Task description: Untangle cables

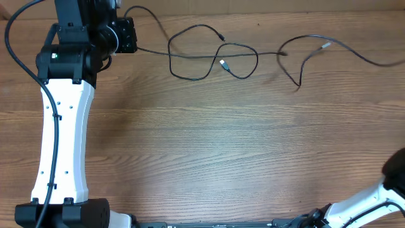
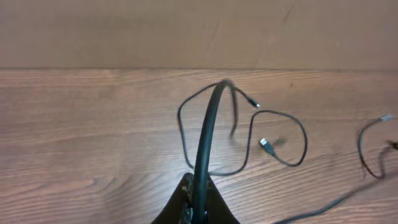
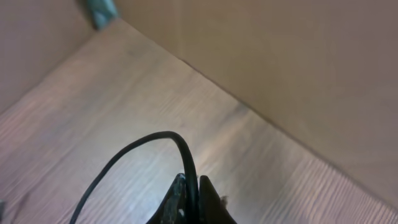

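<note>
Thin black cables (image 1: 209, 60) lie looped and crossed along the table's far side, with a silver plug (image 1: 224, 63) inside one loop. Another strand (image 1: 316, 45) with a silver plug (image 1: 326, 45) runs off the right edge. My left gripper (image 1: 130, 35) is at the far left and is shut on a cable (image 2: 208, 124) that arcs away from the jaws (image 2: 200, 208). The loops (image 2: 273, 115) lie beyond it. My right gripper (image 3: 191, 199) is shut on a black cable (image 3: 124, 155) above the table. It is outside the overhead view.
The left arm's white link (image 1: 63, 126) runs down the table's left side. Part of the right arm (image 1: 380, 196) shows at the bottom right corner. A plain brown wall (image 3: 280, 56) stands behind the table, with a teal object (image 3: 99, 11) at its edge.
</note>
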Controlling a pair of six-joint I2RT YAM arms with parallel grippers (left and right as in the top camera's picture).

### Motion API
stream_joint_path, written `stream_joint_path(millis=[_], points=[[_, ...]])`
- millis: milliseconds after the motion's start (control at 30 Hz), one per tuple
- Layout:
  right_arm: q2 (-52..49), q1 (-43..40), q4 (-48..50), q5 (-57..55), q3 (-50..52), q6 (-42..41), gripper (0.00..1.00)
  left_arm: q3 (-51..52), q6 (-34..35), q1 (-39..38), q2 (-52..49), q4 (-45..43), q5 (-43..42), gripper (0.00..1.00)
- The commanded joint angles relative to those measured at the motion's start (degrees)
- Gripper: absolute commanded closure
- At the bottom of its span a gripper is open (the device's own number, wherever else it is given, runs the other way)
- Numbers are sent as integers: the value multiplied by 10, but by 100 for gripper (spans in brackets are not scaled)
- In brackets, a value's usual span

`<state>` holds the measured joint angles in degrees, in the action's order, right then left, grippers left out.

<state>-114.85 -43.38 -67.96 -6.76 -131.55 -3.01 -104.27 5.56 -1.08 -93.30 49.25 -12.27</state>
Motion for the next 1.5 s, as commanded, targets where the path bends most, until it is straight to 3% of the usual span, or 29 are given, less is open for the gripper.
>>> stream_joint_path(millis=[0,633,667,700,733,767,1100,1300,1467], points=[[-22,-28,-1,85,-7,-15,96,-3,-19,-1,11,7,23,96],[-170,-4,48,82,3,-7,96,-3,-2,-9,11,40,21,96],[-179,0,48,82,3,1,93,-3,-2,-12,11,42,22,96],[-185,4,48,82,3,3,61,-3,-2,-14,11,43,21,96],[-187,7,49,85,3,2,19,-3,-2,-16,11,44,22,96],[-187,10,50,95,3,2,0,-3,-2,-17,11,45,21,96],[-109,44,-36,144,-17,2,0,-3,-2,-23,11,49,22,96],[-37,35,-144,143,-17,-205,0,-3,-2,-23,11,59,22,96],[4,26,-232,127,-16,-226,0,-3,-4,-23,11,85,22,96]])
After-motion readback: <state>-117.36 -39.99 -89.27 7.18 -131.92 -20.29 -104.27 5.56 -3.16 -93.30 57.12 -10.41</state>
